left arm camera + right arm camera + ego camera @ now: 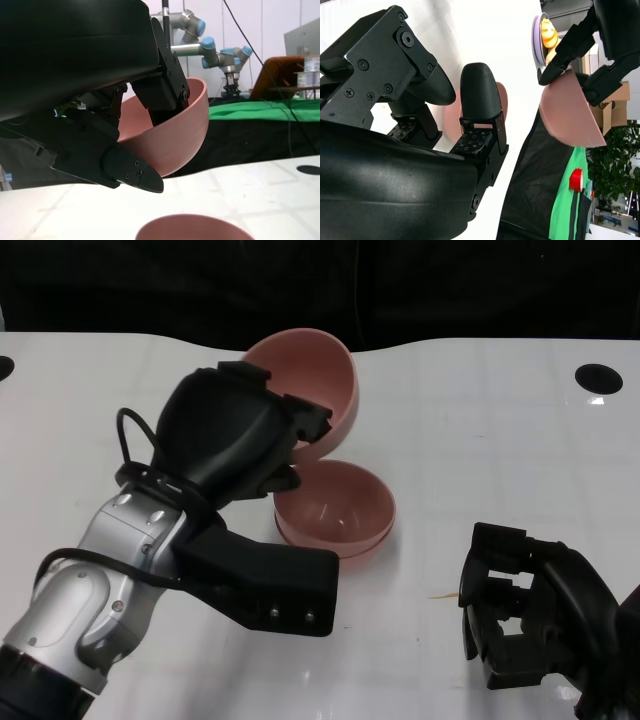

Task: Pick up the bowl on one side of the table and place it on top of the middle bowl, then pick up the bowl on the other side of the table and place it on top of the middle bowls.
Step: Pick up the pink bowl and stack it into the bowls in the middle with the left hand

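Observation:
My left hand [235, 440] grips a pink bowl [320, 380] by its rim and holds it tilted in the air, its opening turned towards me. It hangs just behind and above the middle pink bowl [335, 508], which stands upright on the white table [480, 460]. The left wrist view shows the held bowl [185, 130] pinched by black fingers [165, 95], with the middle bowl's rim [195, 227] below it. My right hand [525, 610] hovers at the right front, fingers apart, holding nothing. From the right wrist view the held bowl [567, 117] shows beyond my fingers [477, 95].
Two dark round holes [598, 378] [3, 367] mark the table's far corners. A black cloth runs behind the far edge. A small tan sliver [443, 595] lies near my right hand. Another robot arm [215, 47] stands far off.

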### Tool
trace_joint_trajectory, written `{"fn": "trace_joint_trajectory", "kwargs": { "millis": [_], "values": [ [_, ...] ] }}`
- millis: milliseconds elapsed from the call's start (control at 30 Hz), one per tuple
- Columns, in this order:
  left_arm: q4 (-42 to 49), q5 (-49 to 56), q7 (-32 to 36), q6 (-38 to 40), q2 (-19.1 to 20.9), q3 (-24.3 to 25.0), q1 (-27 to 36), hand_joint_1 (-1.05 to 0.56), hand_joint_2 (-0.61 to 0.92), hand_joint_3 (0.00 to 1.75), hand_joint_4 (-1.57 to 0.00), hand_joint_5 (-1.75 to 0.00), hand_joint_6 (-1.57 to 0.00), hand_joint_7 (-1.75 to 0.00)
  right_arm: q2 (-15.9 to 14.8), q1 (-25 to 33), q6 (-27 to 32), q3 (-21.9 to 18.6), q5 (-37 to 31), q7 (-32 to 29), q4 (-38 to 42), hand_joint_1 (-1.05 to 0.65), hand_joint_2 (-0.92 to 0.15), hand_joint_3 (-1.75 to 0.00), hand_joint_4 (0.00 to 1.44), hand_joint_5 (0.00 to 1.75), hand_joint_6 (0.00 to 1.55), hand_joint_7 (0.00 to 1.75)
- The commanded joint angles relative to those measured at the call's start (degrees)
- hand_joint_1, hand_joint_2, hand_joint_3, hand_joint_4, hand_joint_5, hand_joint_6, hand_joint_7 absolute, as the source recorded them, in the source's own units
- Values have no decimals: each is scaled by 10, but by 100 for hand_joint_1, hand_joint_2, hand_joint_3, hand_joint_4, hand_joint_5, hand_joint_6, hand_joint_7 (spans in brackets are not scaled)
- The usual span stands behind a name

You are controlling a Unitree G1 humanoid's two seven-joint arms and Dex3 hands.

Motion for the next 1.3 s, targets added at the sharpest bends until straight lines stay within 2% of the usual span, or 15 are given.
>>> {"fn": "trace_joint_trajectory", "kwargs": {
  "millis": [33, 100, 167, 267, 667, 700, 767, 833, 900, 933, 967, 1000, 1100, 1200, 1300],
  "values": [
    [14, 2, -10, -9, 3, -7, -5, -30, 85, 0, -86, -172, -126, -26, -2, 3, -1, 0, -1, -1, -4, -8, -26, -166, 93, 175, 85, 156],
    [22, 4, -6, -16, 3, -12, -2, -30, 87, 1, -86, -171, -127, -28, -1, 4, -1, 2, -2, -1, -5, -8, -26, -166, 93, 175, 85, 156],
    [26, 5, -4, -20, 3, -15, -1, -30, 90, 1, -86, -171, -115, -60, -1, 4, -1, 2, -2, -1, -6, -8, -26, -166, 93, 175, 85, 156],
    [27, -3, -32, -24, 6, -22, 4, -27, 92, 3, -84, -170, -101, -85, -2, 4, -2, 4, -3, -2, -8, -8, -26, -165, 93, 175, 85, 156],
    [24, -9, -62, -22, 5, -24, 8, -26, 90, 1, -84, -171, -103, -76, -3, 4, -2, 5, -2, -1, -9, -7, -27, -165, 93, 175, 84, 157],
    [36, -13, -71, -28, 4, -32, 11, -27, 90, 2, -84, -167, -102, -73, -3, 5, 0, 4, -2, -3, -10, -7, -27, -165, 93, 175, 84, 157],
    [51, -19, -82, -36, 4, -42, 16, -31, 92, 7, -90, -147, -106, -50, -3, 5, 3, 3, -2, -5, -10, -7, -27, -164, 93, 175, 84, 157],
    [65, -17, -105, -28, 1, -51, 12, -31, 92, 8, -91, -143, -107, -44, -3, 5, 4, 3, -2, -5, -10, -7, -27, -164, 93, 175, 84, 157],
    [78, -6, -147, -9, -2, -65, 2, -40, 92, 16, -60, -63, -74, -12, -4, 4, 3, 3, -1, -3, -9, -7, -27, -164, 93, 175, 84, 157],
    [82, -4, -161, -4, -2, -70, -2, -44, 92, 16, -54, -42, -64, -6, -4, 4, 3, 2, 0, -3, -8, -7, -27, -164, 93, 175, 84, 157],
    [82, -4, -167, -2, -2, -71, -3, -47, 92, 16, -51, -30, -57, -3, -4, 4, 3, 2, 0, -2, -8, -7, -27, -164, 93, 175, 84, 157],
    [82, -4, -170, -1, -2, -72, -4, -48, 92, 16, -48, -23, -53, -1, -4, 4, 2, 2, 0, -2, -8, -7, -27, -164, 93, 175, 84, 157],
    [81, -4, -173, 1, -2, -73, -5, -49, 92, 15, -47, -18, -51, 0, -4, 4, 2, 2, 0, -2, -8, -7, -27, -164, 93, 175, 84, 157],
    [91, 6, -171, 4, -3, -81, -7, -69, 92, 21, -25, -6, -30, 0, -3, 3, 1, 2, 1, -2, -6, -7, -27, -164, 93, 175, 84, 156],
    [96, 11, -166, 2, -3, -82, -7, -77, 92, 25, -16, -2, -22, 0, -2, 3, 8, 3, 2, -4, -10, -8, -27, -163, 93, 175, 84, 156]
  ]
}}
